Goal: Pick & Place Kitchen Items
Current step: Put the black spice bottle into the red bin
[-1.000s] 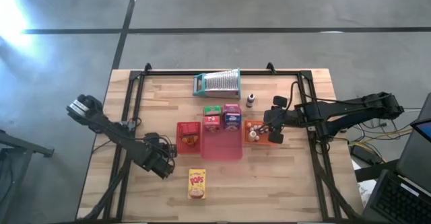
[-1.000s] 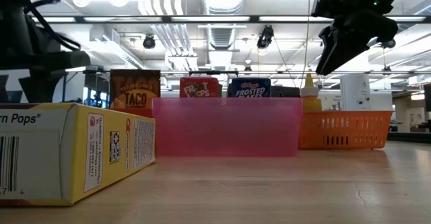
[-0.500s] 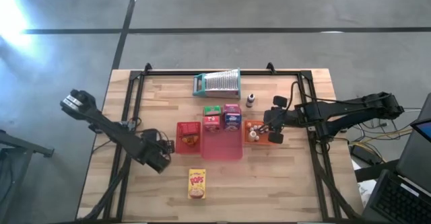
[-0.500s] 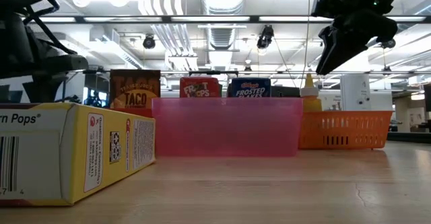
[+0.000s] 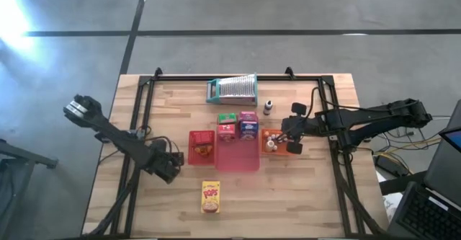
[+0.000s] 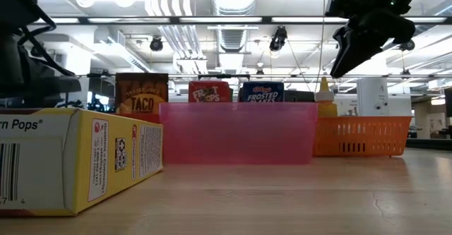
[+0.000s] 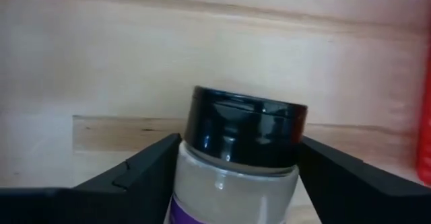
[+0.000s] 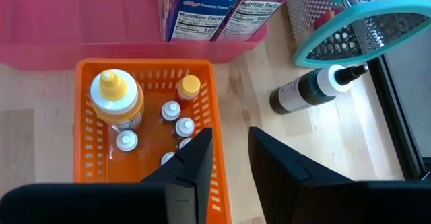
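My left gripper (image 5: 164,168) (image 7: 237,142) is near the table's left side, left of the red tray, and is part open around a spice jar (image 7: 236,177) with a clear body, purple label and black cap (image 7: 246,126). The high view hides the jar under the gripper. My right gripper (image 5: 294,142) (image 8: 231,153) hovers open and empty above the orange basket (image 8: 87,72) of tiny bottles. A yellow Corn Pops box (image 5: 209,197) (image 6: 70,157) lies flat near the near edge. Green, red, pink and blue boxes (image 5: 238,125) stand at the far end of the pink bin (image 5: 238,159). My left gripper has the spice jar between its two part-open fingers (image 7: 145,173), at the clear body just below the black cap (image 7: 202,173). The jar lies along the fingers, and its cap sticks out past the fingertips. Whether any part of it rests on the table does not show.
A red tray (image 5: 202,145) with a brown taco packet sits left of the pink bin. A dark bottle (image 5: 267,108) (image 8: 300,93) stands behind the orange basket. The ribbed grater with its teal frame (image 5: 232,89) lies near the far edge. Bare wood lies beside the yellow box.
My left gripper has come down a little toward the table and opened wider around the jar, and its arm has swung out toward the left. My right arm has kept still.
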Available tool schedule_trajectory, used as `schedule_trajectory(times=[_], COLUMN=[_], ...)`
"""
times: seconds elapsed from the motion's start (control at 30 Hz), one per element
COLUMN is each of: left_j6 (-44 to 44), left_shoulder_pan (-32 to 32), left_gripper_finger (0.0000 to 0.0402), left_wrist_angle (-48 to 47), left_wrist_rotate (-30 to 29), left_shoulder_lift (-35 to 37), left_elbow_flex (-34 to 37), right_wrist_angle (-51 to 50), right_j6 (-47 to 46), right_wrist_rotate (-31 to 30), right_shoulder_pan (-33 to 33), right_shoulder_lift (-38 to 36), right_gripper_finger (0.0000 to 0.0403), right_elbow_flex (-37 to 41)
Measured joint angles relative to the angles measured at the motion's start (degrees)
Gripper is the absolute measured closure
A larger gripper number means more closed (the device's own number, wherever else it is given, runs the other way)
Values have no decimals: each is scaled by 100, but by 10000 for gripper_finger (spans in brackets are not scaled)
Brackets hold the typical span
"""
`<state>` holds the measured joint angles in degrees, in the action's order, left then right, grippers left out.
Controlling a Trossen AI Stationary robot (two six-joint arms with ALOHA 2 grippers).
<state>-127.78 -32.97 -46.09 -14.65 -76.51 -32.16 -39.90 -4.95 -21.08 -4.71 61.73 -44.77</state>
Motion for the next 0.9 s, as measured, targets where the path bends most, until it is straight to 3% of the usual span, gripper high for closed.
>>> schedule_trajectory(times=[0.43, 0.53, 0.7, 0.9], left_j6=[715, 901, 1274, 1427], left_shoulder_pan=[2, -15, -187, -690], left_gripper_finger=[181, 183, 168, 179], left_wrist_angle=[7, 1, -159, -867], left_wrist_rotate=[-197, -310, -956, -2193], left_shoulder_lift=[254, 281, 465, 788], left_elbow_flex=[17, -48, -401, -1126], right_wrist_angle=[51, 48, 127, 735], right_j6=[-11, 5, 244, 435], right_wrist_rotate=[0, 0, 2, 97], right_shoulder_pan=[0, 0, -2, -2], right_shoulder_lift=[2, 2, 2, 2], right_gripper_finger=[351, 356, 364, 371], right_elbow_flex=[2, 7, 9, 11])
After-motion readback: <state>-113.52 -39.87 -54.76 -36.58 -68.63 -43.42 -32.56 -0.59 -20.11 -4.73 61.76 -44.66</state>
